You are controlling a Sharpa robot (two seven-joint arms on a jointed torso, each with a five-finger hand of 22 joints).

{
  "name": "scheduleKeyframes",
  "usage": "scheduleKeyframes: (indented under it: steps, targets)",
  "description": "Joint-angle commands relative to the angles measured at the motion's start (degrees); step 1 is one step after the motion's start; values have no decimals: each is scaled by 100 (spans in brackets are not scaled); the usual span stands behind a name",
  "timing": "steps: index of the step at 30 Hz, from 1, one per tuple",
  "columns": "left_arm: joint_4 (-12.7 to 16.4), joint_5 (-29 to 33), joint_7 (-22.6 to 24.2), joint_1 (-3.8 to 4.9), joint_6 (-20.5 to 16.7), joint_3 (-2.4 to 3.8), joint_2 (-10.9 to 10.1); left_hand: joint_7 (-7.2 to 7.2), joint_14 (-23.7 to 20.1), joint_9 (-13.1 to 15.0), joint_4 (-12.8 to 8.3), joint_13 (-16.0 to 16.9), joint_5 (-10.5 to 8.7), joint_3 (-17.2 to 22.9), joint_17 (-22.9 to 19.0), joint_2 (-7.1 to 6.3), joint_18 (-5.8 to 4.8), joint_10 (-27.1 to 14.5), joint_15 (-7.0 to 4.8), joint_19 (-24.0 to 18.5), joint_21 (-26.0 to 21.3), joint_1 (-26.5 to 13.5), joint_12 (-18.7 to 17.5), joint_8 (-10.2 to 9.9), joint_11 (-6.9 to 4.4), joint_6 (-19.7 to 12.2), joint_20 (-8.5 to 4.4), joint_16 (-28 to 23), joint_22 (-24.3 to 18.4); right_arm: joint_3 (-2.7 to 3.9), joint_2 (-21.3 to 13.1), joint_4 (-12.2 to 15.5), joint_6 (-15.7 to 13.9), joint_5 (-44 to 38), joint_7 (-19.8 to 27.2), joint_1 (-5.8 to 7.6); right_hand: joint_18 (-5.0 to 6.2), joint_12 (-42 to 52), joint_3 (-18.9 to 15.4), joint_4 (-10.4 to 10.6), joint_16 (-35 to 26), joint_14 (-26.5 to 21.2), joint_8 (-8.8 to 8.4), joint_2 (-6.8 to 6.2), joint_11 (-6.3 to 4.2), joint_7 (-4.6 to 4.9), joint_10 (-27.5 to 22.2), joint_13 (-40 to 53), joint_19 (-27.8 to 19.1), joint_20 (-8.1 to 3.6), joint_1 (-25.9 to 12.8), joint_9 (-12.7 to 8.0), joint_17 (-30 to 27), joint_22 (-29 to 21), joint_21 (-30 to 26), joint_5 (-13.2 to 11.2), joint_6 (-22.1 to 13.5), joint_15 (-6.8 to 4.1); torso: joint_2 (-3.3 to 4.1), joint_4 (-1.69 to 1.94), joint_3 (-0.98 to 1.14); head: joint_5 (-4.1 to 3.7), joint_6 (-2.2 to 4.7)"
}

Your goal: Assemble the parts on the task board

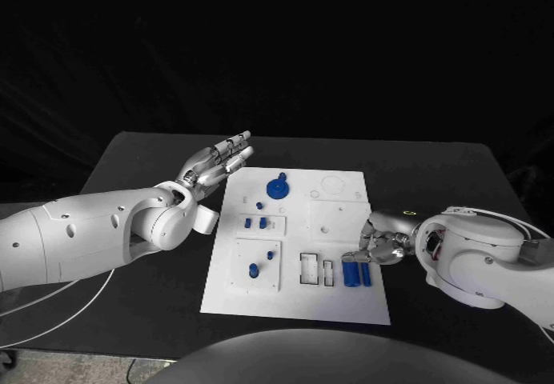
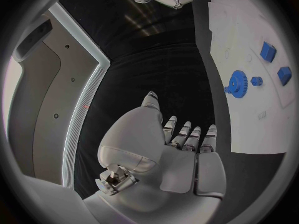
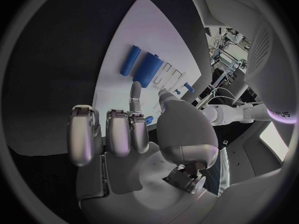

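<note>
Head view: right hand (image 1: 383, 244), fingers curled, is hovering beside blue cylinders (image 1: 357, 274) lying at the task board's (image 1: 347, 308) near edge; left hand (image 1: 214, 166) is spreading empty. Cylinders seem light, rigid, slippery; pinch mid-length.

The black worktop (image 1: 138, 160) lies under a dark backdrop (image 1: 277, 64), and a white cable (image 1: 58, 308) crosses its near left corner.

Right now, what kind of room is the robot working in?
Probably a robot test lab: a black table against a dark backdrop, a white task board with small blue parts, and two silver hands, left and right.
</note>
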Motion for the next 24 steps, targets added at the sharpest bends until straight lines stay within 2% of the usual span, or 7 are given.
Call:
scheduleKeyframes:
  steps: [1,4,11,19,24]
  targets:
    - [8,13,18,0,127,4,6,34,13,6,6,8,35,-33,6,32,56,21,44,54,35,49,25,26,41,-4,0,23,6,-2,19,1,221,-74,-215,-25,21,21,-8,-7,-43,409,-85,-3,5,34,591,1507,316,-25,58,-57,224,1193,-39,-36,31,-39,0,1,0,2,0]
    - [7,12,14,0,137,4,8,36,20,5,6,9,35,-39,8,34,53,24,51,58,37,55,35,25,48,-4,1,29,11,-2,35,-1,268,-132,-271,-43,25,21,-14,-1,-55,405,-167,-23,14,43,591,1507,310,-19,83,-122,195,1186,-55,-55,58,-33,-2,2,0,6,0]
    - [-1,12,6,-1,156,4,12,39,32,6,6,10,36,-52,13,38,47,29,75,72,44,65,46,26,58,-2,1,41,28,-2,53,14,313,-194,-307,-63,27,21,-19,7,-59,403,-194,-41,-2,18,591,1507,307,-18,126,-163,173,1184,-59,-72,226,-39,-2,-1,2,7,0]
    - [-10,12,-2,-3,170,4,12,42,41,6,7,10,39,-61,16,43,44,31,91,85,51,72,50,25,61,-2,1,50,44,-2,78,34,195,-223,-296,-114,34,21,-38,41,-71,399,-221,-59,-9,12,591,1507,299,-23,96,-178,144,1176,-81,-147,271,-49,-2,-2,1,8,0]
    - [-9,12,-12,-4,176,4,2,45,43,6,6,10,48,-64,16,45,42,31,96,90,53,78,55,26,63,-1,1,52,47,-2,113,33,105,-263,-269,-178,42,21,-44,25,-93,390,-272,-122,-14,9,591,1507,288,-31,164,-196,94,1165,-112,-259,297,-59,2,5,3,17,0]
